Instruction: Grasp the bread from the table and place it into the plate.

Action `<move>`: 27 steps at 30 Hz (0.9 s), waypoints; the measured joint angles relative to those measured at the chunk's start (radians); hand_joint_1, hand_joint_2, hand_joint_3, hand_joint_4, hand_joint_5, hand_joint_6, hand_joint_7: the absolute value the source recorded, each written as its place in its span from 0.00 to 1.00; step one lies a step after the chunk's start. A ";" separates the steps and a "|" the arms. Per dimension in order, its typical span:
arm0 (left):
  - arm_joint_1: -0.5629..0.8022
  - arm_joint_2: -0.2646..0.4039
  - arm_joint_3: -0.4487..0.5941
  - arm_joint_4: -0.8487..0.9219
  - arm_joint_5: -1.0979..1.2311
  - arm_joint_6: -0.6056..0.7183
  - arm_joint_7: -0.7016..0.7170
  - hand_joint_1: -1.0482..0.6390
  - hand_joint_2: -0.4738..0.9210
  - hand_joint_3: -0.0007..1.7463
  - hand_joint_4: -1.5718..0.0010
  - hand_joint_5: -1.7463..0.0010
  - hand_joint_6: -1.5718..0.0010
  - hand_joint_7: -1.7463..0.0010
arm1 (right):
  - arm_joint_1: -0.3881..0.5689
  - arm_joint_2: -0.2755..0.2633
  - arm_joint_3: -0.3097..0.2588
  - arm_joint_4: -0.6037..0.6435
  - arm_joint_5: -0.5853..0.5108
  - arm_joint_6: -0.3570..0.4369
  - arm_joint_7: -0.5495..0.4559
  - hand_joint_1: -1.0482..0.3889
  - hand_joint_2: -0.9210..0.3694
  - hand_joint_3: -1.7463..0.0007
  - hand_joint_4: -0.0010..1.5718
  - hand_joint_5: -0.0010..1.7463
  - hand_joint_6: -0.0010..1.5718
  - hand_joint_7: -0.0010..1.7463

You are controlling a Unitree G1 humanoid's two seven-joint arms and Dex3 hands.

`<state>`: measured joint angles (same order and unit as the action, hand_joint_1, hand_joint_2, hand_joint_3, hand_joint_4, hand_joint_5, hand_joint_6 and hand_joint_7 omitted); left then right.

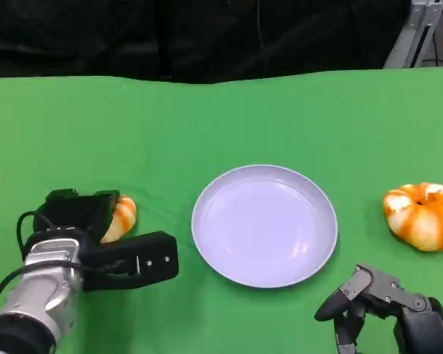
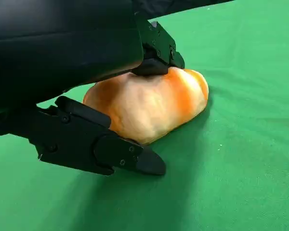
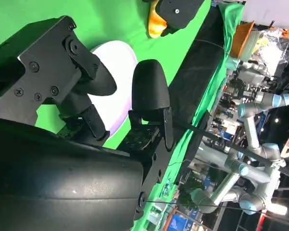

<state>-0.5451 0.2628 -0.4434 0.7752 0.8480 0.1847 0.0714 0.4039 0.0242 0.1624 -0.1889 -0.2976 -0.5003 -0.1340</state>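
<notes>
The left hand (image 1: 96, 236) has its fingers (image 2: 154, 48) pressed on top of the bread (image 2: 149, 103), with another finger (image 2: 101, 149) lying along the loaf's near side, but the hand is still open around the bread, which rests on the green tabletop (image 1: 207, 125) left of the plate (image 1: 264, 225). The white plate sits mid-table, apart from the bread. At the near right, the right hand (image 1: 387, 306) hovers with its fingers (image 3: 151, 94) loosely apart, holding nothing. A second orange-and-white bread roll (image 1: 422, 215) lies to the right of the plate.
</notes>
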 measured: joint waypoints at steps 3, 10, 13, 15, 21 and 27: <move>-0.002 0.001 -0.003 0.001 -0.007 0.002 0.000 0.42 0.96 0.00 0.66 0.47 0.52 0.93 | 0.000 0.000 0.000 0.000 0.000 0.000 0.000 0.78 0.46 0.21 0.57 1.00 0.52 0.76; 0.086 0.053 0.051 -0.044 -0.097 -0.300 0.311 0.53 0.73 0.55 0.46 0.00 0.56 0.07 | 0.000 0.000 0.001 0.000 0.000 -0.001 -0.002 0.75 0.44 0.24 0.55 1.00 0.52 0.76; 0.106 0.058 0.052 -0.065 -0.104 -0.337 0.341 0.53 0.72 0.58 0.46 0.00 0.57 0.05 | -0.002 0.000 0.003 0.000 -0.001 -0.001 -0.002 0.75 0.44 0.24 0.55 1.00 0.52 0.76; 0.111 0.058 0.052 -0.065 -0.106 -0.339 0.342 0.53 0.72 0.58 0.46 0.00 0.57 0.05 | -0.001 0.000 0.002 0.000 -0.001 -0.001 -0.002 0.75 0.44 0.24 0.55 1.00 0.52 0.76; 0.112 0.058 0.052 -0.065 -0.108 -0.341 0.345 0.53 0.71 0.59 0.46 0.00 0.57 0.05 | 0.000 0.000 0.002 0.000 -0.001 -0.001 -0.002 0.75 0.43 0.25 0.55 1.00 0.52 0.77; 0.198 0.074 0.088 -0.310 -0.109 -0.335 0.345 0.56 0.56 0.74 0.43 0.00 0.48 0.14 | -0.004 -0.001 0.000 0.001 -0.002 -0.001 -0.002 0.76 0.44 0.24 0.56 0.99 0.52 0.77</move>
<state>-0.3467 0.3368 -0.3555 0.4655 0.7394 -0.1501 0.4160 0.3999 0.0233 0.1626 -0.1880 -0.2993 -0.5010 -0.1360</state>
